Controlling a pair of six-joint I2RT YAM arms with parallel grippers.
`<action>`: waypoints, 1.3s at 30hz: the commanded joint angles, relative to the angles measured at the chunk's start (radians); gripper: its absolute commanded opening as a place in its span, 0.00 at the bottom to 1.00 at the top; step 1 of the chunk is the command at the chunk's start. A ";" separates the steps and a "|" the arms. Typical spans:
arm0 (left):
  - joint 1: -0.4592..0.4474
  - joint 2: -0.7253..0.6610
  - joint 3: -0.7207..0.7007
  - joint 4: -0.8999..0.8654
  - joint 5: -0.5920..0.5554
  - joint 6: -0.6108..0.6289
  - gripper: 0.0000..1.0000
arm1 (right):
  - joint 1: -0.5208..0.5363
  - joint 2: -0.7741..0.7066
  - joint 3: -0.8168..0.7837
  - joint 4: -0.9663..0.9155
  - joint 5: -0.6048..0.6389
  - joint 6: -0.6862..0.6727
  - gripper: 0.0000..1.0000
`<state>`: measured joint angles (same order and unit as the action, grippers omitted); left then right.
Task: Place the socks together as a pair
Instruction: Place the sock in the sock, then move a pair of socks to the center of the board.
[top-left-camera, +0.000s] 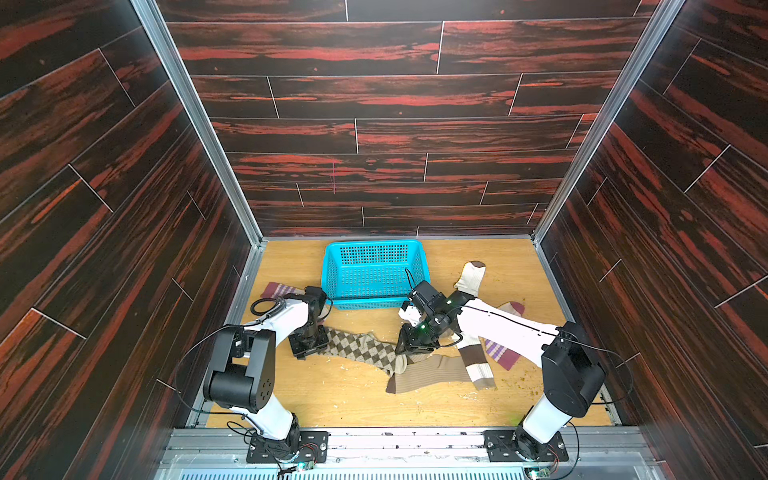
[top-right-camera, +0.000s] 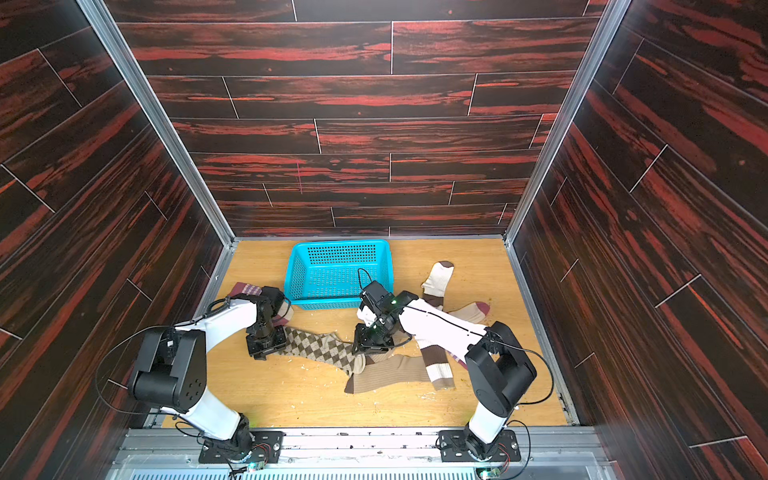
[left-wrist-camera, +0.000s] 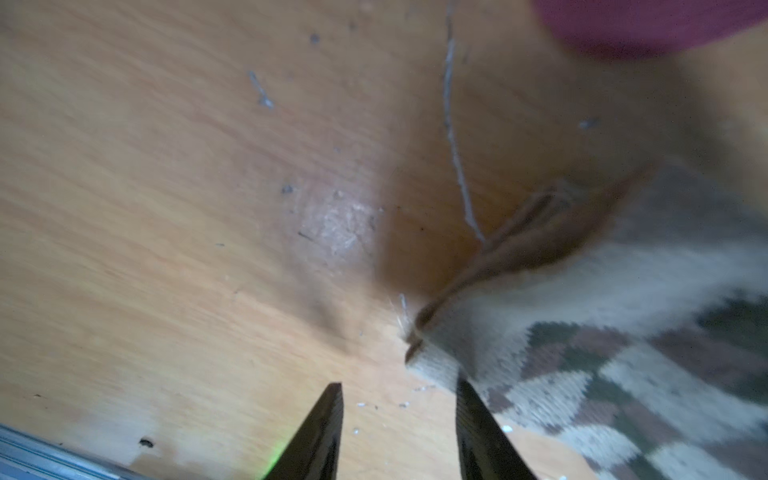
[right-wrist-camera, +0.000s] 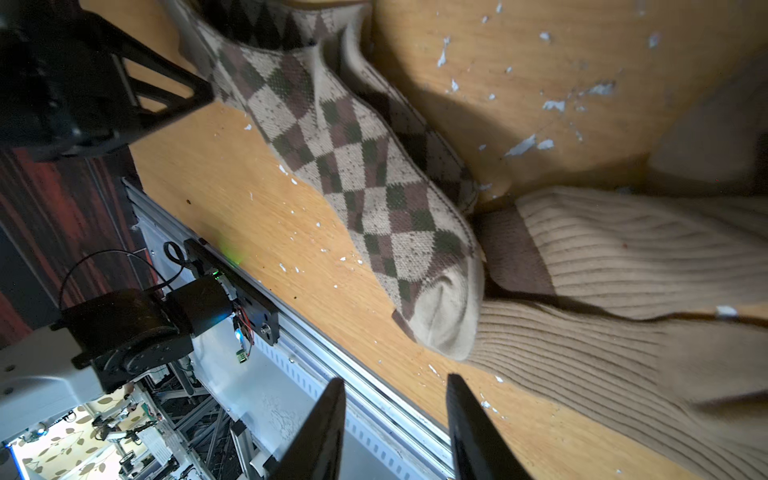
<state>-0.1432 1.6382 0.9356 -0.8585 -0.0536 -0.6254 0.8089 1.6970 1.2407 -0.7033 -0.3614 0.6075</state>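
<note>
The black fingers (left-wrist-camera: 324, 432) of the left gripper (left-wrist-camera: 398, 386) are standing apart with only bare tabletop between them. One tip is sitting right at the cuff edge of the tan sock with brown argyle diamonds (left-wrist-camera: 582, 395), but the blur hides whether it is touching the knit. The right gripper (right-wrist-camera: 395, 380) is hanging over that sock's toe end, its fingers (right-wrist-camera: 469, 424) also spread and gripping nothing.

In a top view the argyle sock (top-left-camera: 361, 349) is lying flat near the middle of the table, stretching from one gripper to the other. In the right wrist view a second argyle layer (right-wrist-camera: 436, 141) is showing beneath it along one edge. Its pale toe is overlapping the plain ribbed tan socks (right-wrist-camera: 623, 249).

A white sock with brown bands (top-left-camera: 478, 372) is crossing the ribbed socks' other end. A cream sock with purple stripes and maroon trim (top-left-camera: 500, 352) is lying partly hidden under the right arm. A maroon striped sock end (top-left-camera: 276, 290) is peeking out behind the left arm.

A turquoise perforated plastic basket (top-left-camera: 332, 270) is standing at the back of the light wooden table (top-left-camera: 332, 399).
</note>
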 joint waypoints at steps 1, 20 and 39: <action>0.004 -0.010 -0.024 0.019 -0.015 -0.049 0.46 | 0.007 -0.025 0.029 -0.019 0.004 -0.025 0.44; 0.005 -0.110 -0.084 0.181 0.052 -0.313 0.51 | 0.006 -0.022 0.065 -0.052 -0.013 -0.108 0.43; 0.141 -0.433 -0.328 0.022 -0.023 -0.332 0.00 | 0.005 0.031 0.127 -0.054 -0.113 -0.169 0.45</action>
<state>-0.0395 1.2934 0.6331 -0.7071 -0.0238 -0.9543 0.8085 1.6951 1.3304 -0.7448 -0.4129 0.4686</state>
